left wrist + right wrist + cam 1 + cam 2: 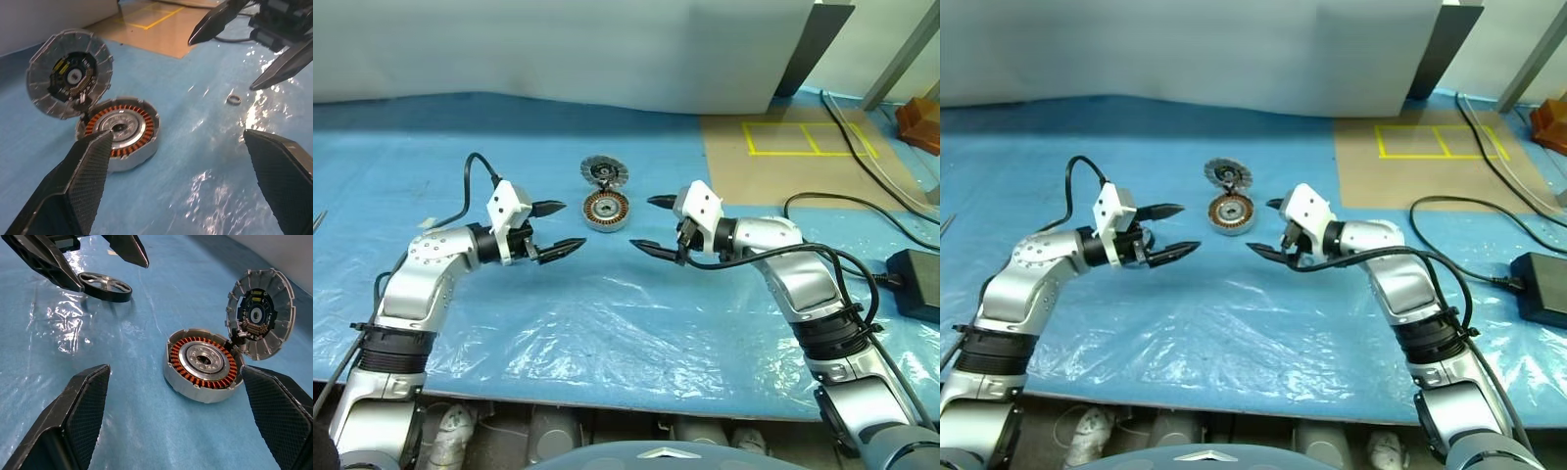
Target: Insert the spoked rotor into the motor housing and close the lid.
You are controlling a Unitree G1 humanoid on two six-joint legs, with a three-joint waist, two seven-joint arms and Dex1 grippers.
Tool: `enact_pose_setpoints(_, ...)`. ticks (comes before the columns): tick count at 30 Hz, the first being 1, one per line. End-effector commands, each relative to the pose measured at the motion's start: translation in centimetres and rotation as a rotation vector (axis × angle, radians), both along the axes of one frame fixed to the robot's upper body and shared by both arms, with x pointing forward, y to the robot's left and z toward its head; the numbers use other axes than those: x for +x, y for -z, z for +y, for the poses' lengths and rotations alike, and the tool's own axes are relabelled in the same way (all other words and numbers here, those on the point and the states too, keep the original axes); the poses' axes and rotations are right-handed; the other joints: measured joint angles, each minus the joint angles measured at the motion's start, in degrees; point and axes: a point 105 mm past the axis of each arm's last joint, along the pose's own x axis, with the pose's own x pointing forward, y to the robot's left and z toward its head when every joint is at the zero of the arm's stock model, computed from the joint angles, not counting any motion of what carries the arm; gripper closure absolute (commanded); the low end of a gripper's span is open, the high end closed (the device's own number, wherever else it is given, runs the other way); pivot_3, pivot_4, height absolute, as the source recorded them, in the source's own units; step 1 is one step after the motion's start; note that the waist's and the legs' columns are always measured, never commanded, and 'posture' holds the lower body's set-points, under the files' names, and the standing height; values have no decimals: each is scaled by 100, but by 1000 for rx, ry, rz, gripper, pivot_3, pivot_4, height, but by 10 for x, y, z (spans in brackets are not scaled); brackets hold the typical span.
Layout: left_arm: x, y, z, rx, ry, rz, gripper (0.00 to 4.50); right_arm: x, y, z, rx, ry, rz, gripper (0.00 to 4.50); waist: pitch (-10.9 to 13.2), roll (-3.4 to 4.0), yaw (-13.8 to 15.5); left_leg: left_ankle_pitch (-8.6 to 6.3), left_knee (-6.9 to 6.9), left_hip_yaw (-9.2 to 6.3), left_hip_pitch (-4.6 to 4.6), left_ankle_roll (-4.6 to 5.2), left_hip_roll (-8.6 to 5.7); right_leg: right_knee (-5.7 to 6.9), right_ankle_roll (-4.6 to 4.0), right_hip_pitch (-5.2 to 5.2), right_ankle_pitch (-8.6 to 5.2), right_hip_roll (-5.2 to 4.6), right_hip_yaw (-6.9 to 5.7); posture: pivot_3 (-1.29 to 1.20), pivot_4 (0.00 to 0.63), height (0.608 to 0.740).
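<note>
Blue plastic sheet [607,323] covering the table. On it, far right: brown board [783,157] with yellow tape rectangles [808,139]; black power adapter [915,282] with cables. Near the right gripper: small metal ring [234,99].

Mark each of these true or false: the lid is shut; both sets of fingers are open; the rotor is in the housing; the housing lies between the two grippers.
1. The lid is shut on the motor housing: false, it stands open at the rim.
2. Left gripper and right gripper have open fingers: true.
3. The spoked rotor sits in the housing: false, it lies apart on the blue sheet.
4. The housing lies between the grippers, slightly beyond: true.
</note>
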Motion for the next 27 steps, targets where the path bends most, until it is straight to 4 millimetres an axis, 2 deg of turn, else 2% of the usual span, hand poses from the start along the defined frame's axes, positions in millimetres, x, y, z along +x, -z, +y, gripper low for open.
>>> enact_pose_setpoints(1, 3, -13, 1, 1, 1, -66, 19, -3, -13, 3, 6, -32, -51, 10, 0, 0, 13, 0, 1, 0, -1, 0, 0, 0, 0, 0, 0, 0, 0, 0, 150, 740)
enact_pose_setpoints(6, 1, -6, -8, 7, 49, -52, 19, -8, -10, -7, -15, -25, -42, 10, 0, 0, 25, 1, 1, -1, -4, 1, 0, 0, 0, 0, 0, 0, -1, 0, 150, 740)
enact_pose_setpoints(12, 5, -19, -14, -57, 104, -28, 19, -6, -7, -10, -49, -21, -47, 10, 0, 0, 23, 2, 6, 0, 1, 3, 2, 8, -3, 0, 2, 0, -1, 0, 150, 740)
enact_pose_setpoints(16, 5, -14, -16, -14, 121, -35, 19, -5, -7, -3, -31, -18, -44, 10, 0, 0, -14, 2, 7, 3, 2, 3, 0, 12, -3, 0, 2, 0, 4, 0, 150, 740)
enact_pose_setpoints(20, 4, -2, -16, 31, 127, -35, 19, -1, -7, -6, -20, 22, -50, 10, 0, 0, 4, 2, 6, 2, 2, 4, 1, 10, -4, 0, 1, 0, 2, 0, 150, 740)
enact_pose_setpoints(27, 9, 2, -15, 46, 114, -54, 19, 2, -9, -9, -35, 36, -62, 10, 0, 0, 15, 3, 10, 1, 0, 4, 1, 12, -4, 0, 1, -1, 1, 0, 150, 740)
